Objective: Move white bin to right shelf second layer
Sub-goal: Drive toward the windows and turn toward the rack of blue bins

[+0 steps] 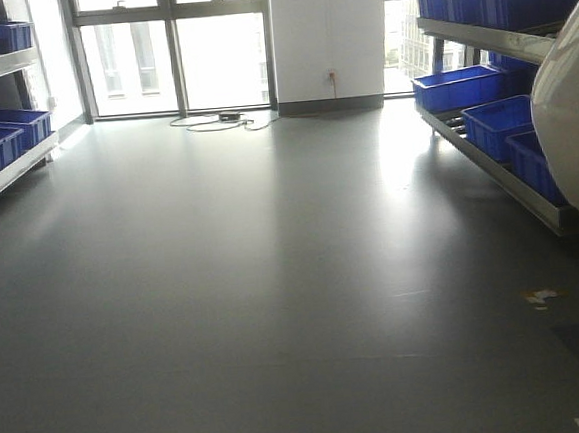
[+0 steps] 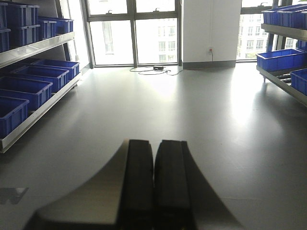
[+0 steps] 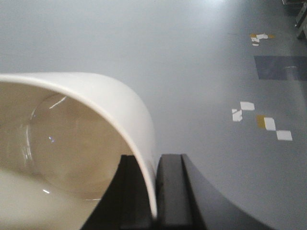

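Note:
The white bin (image 3: pixel 81 139) is a glossy cream tub, and the right wrist view looks into its mouth. My right gripper (image 3: pixel 154 159) is shut on its rim, with one finger inside the wall and one outside. In the front view the bin (image 1: pixel 572 114) bulges in at the right edge, held above the floor. Beside it stands the right shelf (image 1: pixel 497 45), with a strip of rollers (image 1: pixel 450 122) showing on its lower level between blue crates. My left gripper (image 2: pixel 154 143) is shut with nothing in it and points across the floor.
Blue crates (image 1: pixel 457 88) stand on both visible levels of the right shelf. A left shelf (image 2: pixel 33 50) also holds blue crates (image 2: pixel 24 88). A cable and box (image 1: pixel 227 117) lie by the far windows. Tape marks (image 3: pixel 261 120) dot the grey floor.

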You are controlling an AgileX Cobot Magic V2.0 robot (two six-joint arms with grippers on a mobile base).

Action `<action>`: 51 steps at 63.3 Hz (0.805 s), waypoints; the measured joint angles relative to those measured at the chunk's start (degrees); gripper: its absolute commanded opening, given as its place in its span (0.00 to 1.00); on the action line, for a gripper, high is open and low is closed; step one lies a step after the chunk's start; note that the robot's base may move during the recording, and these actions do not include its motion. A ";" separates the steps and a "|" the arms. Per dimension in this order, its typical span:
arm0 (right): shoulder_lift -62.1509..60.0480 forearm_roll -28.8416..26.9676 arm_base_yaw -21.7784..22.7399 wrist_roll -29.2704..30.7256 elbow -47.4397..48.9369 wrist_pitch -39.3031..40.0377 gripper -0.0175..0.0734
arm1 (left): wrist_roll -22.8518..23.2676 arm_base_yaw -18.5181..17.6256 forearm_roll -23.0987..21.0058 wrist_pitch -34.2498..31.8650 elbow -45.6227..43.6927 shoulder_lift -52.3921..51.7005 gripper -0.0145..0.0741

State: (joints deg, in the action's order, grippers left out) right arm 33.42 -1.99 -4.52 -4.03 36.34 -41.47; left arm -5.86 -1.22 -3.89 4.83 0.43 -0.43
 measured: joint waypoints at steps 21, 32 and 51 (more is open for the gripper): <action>0.00 0.00 0.00 0.00 0.00 0.00 0.25 | 0.00 0.00 0.00 0.00 0.00 0.00 0.26; 0.00 0.00 0.00 0.00 0.00 0.00 0.25 | 0.00 0.00 0.00 0.00 0.00 0.00 0.26; 0.00 0.00 0.00 0.00 0.00 0.00 0.25 | 0.00 0.00 0.00 0.00 0.00 0.00 0.26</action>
State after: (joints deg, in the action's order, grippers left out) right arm 33.42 -1.99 -4.52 -4.03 36.34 -41.47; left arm -5.86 -1.22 -3.89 4.83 0.43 -0.43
